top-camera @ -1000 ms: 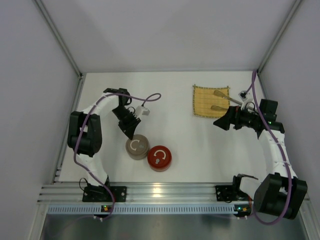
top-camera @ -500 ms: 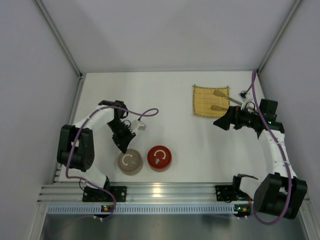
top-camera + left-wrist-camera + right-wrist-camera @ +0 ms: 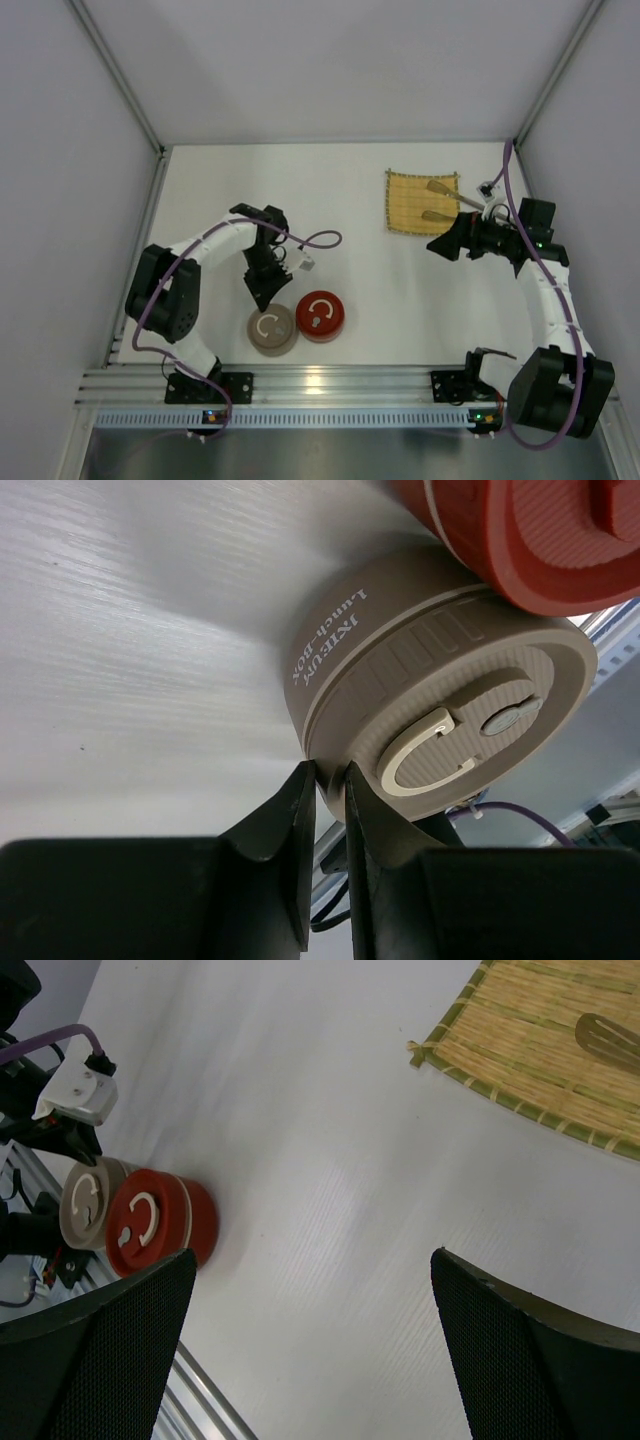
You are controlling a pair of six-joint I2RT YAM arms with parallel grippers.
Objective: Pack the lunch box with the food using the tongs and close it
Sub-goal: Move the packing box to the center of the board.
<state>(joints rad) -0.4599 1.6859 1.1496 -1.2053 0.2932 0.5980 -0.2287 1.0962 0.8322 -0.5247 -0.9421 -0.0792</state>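
A round beige lunch box (image 3: 272, 330) (image 3: 430, 680), lid on with a C-shaped handle, stands near the table's front edge. A red lunch box (image 3: 320, 316) (image 3: 520, 540) (image 3: 155, 1222) of the same shape touches it. My left gripper (image 3: 262, 296) (image 3: 330, 770) is nearly shut, and its tips pinch the beige box's edge. My right gripper (image 3: 445, 246) (image 3: 312, 1260) hangs wide open over bare table, near the yellow mat (image 3: 408, 212) (image 3: 520, 1030). The tongs (image 3: 437, 187) (image 3: 605, 1035) lie on the mat, partly hidden by the right arm. No food shows.
The aluminium rail (image 3: 330, 385) runs along the near edge, just in front of the two boxes. Grey walls close the table in on three sides. The left arm's purple cable and white connector (image 3: 304, 262) hang beside the gripper.
The beige box has slid from beside the red box's far-left side toward the near edge. My left gripper followed it, swung right, and narrowed its jaws. The right arm stayed still.
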